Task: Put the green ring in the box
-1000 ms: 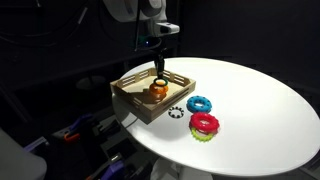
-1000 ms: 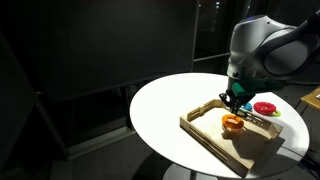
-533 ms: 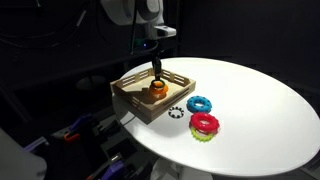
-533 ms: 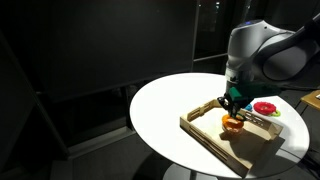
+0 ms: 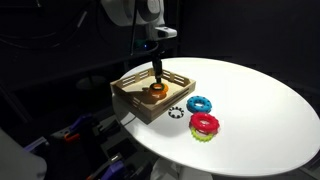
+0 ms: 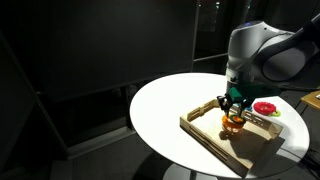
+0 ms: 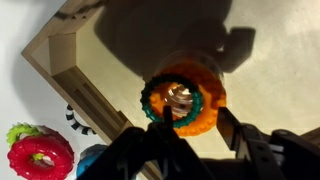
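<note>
The green ring (image 7: pixel 172 100) lies on top of an orange ring (image 7: pixel 205 108) inside the box, a shallow light-wood tray (image 7: pixel 75 75). My gripper (image 7: pixel 197 125) hangs just above them with its fingers spread; the left finger overlaps the green ring's edge and nothing is clamped. In both exterior views the gripper (image 5: pixel 156 72) (image 6: pixel 232 103) points down over the orange ring (image 5: pixel 156 91) (image 6: pixel 233 122) in the box (image 5: pixel 130 97) (image 6: pixel 210 138). The green ring shows as a dark band there.
On the round white table (image 5: pixel 260 110), beside the box, lie a blue ring (image 5: pixel 199 104), a red ring on a light-green one (image 5: pixel 204 125) (image 7: pixel 40 155) and a small black-and-white ring (image 5: pixel 177 111). The table edge is close behind the box.
Hardly any. The gripper stays over the orange ring in the box and has shifted only slightly. The rings on the table have not moved.
</note>
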Tool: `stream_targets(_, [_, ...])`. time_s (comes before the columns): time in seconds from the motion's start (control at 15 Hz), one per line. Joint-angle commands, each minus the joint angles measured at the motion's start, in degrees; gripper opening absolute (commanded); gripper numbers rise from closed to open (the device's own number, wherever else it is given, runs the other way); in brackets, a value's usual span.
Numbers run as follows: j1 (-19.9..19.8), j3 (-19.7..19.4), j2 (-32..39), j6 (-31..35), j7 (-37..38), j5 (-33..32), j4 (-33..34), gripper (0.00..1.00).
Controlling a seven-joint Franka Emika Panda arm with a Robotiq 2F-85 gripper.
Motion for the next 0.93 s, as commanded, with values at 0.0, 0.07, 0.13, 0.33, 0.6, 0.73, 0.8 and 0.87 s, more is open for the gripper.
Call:
stream_targets(0.0, [0.1, -1.1, -1.5, -0.4, 0.2, -1.0, -0.2, 0.81])
stream_targets(0.07, [-0.1, -1.2, -1.8, -0.7, -0.3, -0.8, -0.2, 0.89])
stream_targets(0.13, [-0.5, -1.3, -2.5, -1.0, -1.1, -0.5, -0.3, 0.98])
stream_targets(0.33, [-1.7, -1.4, -4.3, -1.7, -3.9, 0.4, -0.7, 1.00])
stream_targets(0.6, [-4.1, -0.6, -7.3, -2.9, -11.5, 3.0, -1.3, 1.00])
stream_targets(0.73, [-5.1, -0.6, -8.8, -4.1, -15.9, 4.7, -1.5, 1.00])
stream_targets(0.8, [-5.6, -0.5, -9.6, -5.1, -18.3, 5.6, -1.5, 1.00])
stream_targets(0.87, [-6.0, -0.6, -10.4, -6.2, -20.5, 6.7, -1.5, 1.00])
